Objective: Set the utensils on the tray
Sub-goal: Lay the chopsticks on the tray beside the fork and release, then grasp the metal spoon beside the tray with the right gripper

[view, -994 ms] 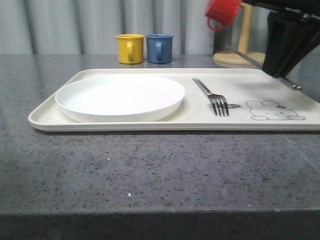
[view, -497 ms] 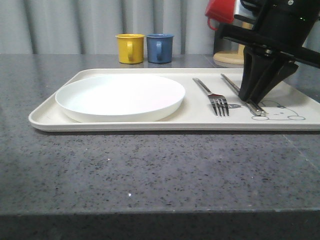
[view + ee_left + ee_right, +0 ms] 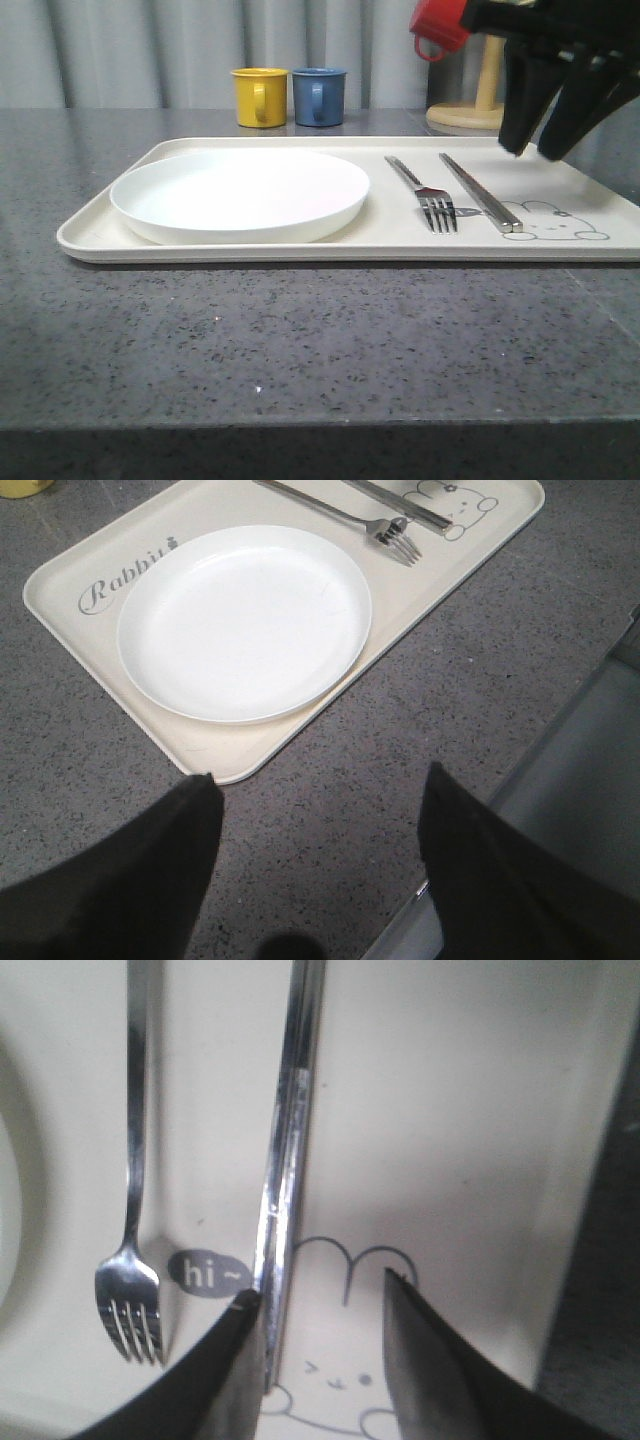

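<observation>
1. The right gripper (image 3: 545,152) hangs above the far right part of the cream tray (image 3: 250,248), jaws spread and holding nothing; the metal chopsticks (image 3: 480,192) lie flat on the tray below it, toward the gripper's 8 o'clock in the front view and clear of both fingers.
2. The fork (image 3: 424,193) rests parallel just left of the chopsticks, tines toward the camera; the white plate (image 3: 240,194) sits at the tray's 9 o'clock end.
3. The chopstick tips overlap the rabbit drawing (image 3: 555,222).
4. Half a second ago the gripper stood low at the chopsticks, on the tray; it has since lifted away, leaving them in place.
5. The left gripper (image 3: 315,825) hovers over the grey counter (image 3: 300,340) near the tray's corner, jaws apart, empty.
6. Yellow mug (image 3: 260,97) and blue mug (image 3: 319,96) stand behind the tray at 12 o'clock.
</observation>
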`<state>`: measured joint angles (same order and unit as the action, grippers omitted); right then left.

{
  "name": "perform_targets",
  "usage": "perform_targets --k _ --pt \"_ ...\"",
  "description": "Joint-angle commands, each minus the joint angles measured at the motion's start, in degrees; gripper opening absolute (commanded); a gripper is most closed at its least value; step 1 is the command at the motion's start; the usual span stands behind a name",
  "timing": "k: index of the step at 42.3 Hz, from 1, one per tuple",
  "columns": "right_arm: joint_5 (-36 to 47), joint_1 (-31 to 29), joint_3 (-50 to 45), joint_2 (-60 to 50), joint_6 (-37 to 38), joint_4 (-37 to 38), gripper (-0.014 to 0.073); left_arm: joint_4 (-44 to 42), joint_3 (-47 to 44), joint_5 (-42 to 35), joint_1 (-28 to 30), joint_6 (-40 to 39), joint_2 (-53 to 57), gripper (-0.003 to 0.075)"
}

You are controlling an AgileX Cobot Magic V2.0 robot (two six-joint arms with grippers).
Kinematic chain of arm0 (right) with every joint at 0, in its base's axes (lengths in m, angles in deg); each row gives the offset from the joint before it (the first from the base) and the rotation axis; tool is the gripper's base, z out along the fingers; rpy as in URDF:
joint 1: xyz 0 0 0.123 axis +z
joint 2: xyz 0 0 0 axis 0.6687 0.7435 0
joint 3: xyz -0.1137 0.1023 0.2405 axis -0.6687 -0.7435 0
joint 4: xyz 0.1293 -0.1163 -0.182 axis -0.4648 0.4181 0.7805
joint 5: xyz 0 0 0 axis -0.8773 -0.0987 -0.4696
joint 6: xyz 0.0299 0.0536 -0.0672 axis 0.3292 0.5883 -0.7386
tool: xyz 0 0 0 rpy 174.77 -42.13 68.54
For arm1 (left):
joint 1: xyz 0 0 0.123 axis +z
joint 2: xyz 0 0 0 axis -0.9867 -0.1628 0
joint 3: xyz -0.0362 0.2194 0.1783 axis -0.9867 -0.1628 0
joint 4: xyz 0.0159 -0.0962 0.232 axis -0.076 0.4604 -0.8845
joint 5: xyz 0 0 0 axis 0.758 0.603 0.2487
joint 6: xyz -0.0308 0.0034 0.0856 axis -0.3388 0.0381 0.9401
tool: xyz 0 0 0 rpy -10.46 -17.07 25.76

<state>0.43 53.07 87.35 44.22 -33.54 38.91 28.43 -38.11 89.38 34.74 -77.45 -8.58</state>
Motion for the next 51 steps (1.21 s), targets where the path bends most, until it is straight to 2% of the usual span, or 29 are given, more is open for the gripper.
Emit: perform_targets --k 1,8,14,21,26,51 --pt "-1.07 -0.27 1.87 -7.56 -2.44 5.71 0.0322 -0.23 1.62 -3.88 -0.52 -0.49 0.06 0.0428" --pt "-6.25 -3.91 1.87 -12.89 -3.39 13.96 0.0322 -0.23 1.62 -3.88 -0.52 -0.49 0.06 0.0428" --pt "-9.4 -11.08 1.75 -13.25 -6.95 14.26 0.0322 -0.23 1.62 -3.88 -0.52 -0.49 0.06 0.0428" --pt "-8.35 -20.37 -0.28 -12.03 -8.5 14.26 0.0322 -0.23 1.62 -3.88 -0.52 -0.49 0.06 0.0428" --pt "-7.57 -24.57 -0.91 -9.26 -8.63 14.16 0.0322 -0.23 1.62 -3.88 -0.52 -0.49 0.06 0.0428" --pt "-1.28 -25.49 -0.73 1.91 -9.53 14.89 0.0322 -0.23 1.62 -3.88 -0.52 -0.49 0.06 0.0428"
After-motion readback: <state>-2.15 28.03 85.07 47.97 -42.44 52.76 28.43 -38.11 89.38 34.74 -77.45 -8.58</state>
